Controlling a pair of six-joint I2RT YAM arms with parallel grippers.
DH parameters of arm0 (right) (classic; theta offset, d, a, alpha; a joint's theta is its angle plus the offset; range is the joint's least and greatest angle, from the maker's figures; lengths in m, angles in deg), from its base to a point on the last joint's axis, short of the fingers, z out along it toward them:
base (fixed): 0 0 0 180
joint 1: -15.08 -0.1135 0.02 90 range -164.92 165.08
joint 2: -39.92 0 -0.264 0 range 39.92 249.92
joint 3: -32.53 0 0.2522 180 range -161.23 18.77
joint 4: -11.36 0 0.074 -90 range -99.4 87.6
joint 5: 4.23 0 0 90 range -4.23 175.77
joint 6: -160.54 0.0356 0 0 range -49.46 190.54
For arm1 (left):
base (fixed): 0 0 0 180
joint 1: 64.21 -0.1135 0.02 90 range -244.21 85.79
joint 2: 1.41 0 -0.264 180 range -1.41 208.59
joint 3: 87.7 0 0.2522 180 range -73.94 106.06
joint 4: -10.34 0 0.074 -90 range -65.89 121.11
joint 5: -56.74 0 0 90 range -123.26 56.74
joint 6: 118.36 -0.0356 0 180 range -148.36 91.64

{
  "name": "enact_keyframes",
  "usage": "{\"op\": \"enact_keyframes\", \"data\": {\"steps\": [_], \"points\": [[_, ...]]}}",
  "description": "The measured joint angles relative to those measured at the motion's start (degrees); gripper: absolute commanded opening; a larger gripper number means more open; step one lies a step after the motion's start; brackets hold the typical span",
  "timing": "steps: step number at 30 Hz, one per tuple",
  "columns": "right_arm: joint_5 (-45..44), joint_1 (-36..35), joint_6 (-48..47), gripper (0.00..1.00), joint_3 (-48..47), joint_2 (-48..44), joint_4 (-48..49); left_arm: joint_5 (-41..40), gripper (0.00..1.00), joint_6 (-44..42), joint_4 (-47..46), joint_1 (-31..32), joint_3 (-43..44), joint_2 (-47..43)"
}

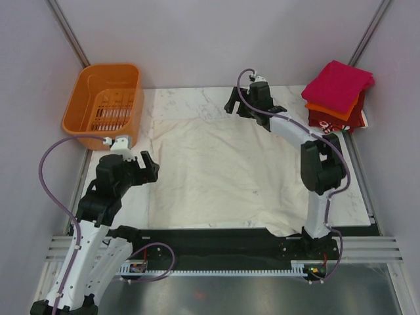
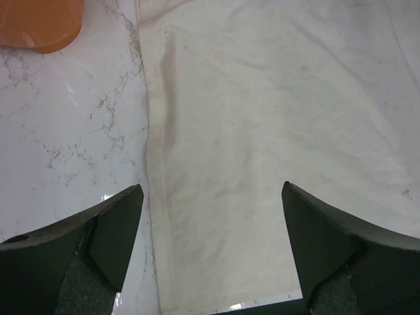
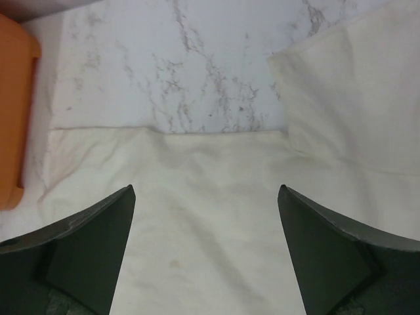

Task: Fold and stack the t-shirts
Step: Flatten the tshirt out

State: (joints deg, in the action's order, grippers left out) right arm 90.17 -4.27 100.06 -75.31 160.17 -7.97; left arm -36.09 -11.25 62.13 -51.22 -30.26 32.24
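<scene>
A large cream-white t-shirt [image 1: 216,170] lies spread flat on the marble table [image 1: 177,98]. Folded magenta-pink [image 1: 338,82], orange [image 1: 328,107] and dark red [image 1: 348,120] shirts are stacked at the back right corner. My left gripper [image 1: 154,167] is open and empty over the cream shirt's left edge; in the left wrist view [image 2: 211,187] that edge [image 2: 152,151] runs between the jaws. My right gripper [image 1: 252,110] is open and empty above the shirt's far edge; the right wrist view [image 3: 206,189] shows cream cloth [image 3: 210,216] below and a sleeve [image 3: 354,98] to the right.
An orange plastic slotted basket [image 1: 105,102] stands at the back left corner; it also shows in the left wrist view [image 2: 39,23] and the right wrist view [image 3: 13,111]. Grey walls close in the table on three sides. The shirt's near sleeve hangs over the black front rail [image 1: 216,239].
</scene>
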Motion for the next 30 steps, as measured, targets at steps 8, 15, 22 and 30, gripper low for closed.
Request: {"op": "enact_keyframes", "data": {"steps": [8, 15, 22, 30], "points": [[-18.75, -2.84, 3.08, 0.98, 29.33, -37.13, -0.11, -1.22, 0.94, 1.38, 0.46, 4.76, 0.39, 8.9], [-23.52, 1.49, 10.36, 0.98, 47.36, -58.99, -15.39, -4.85, 0.95, 2.84, 3.48, 12.9, 0.87, 16.96], [-14.49, -10.4, 21.0, 0.92, 63.58, -75.08, -31.91, -6.12, 0.95, 3.15, 3.85, 12.92, 1.09, 12.28], [-18.1, -35.65, 33.05, 0.79, 59.69, -70.79, -48.28, -6.16, 0.95, 3.23, 3.89, 12.94, 1.16, 10.67]]}}
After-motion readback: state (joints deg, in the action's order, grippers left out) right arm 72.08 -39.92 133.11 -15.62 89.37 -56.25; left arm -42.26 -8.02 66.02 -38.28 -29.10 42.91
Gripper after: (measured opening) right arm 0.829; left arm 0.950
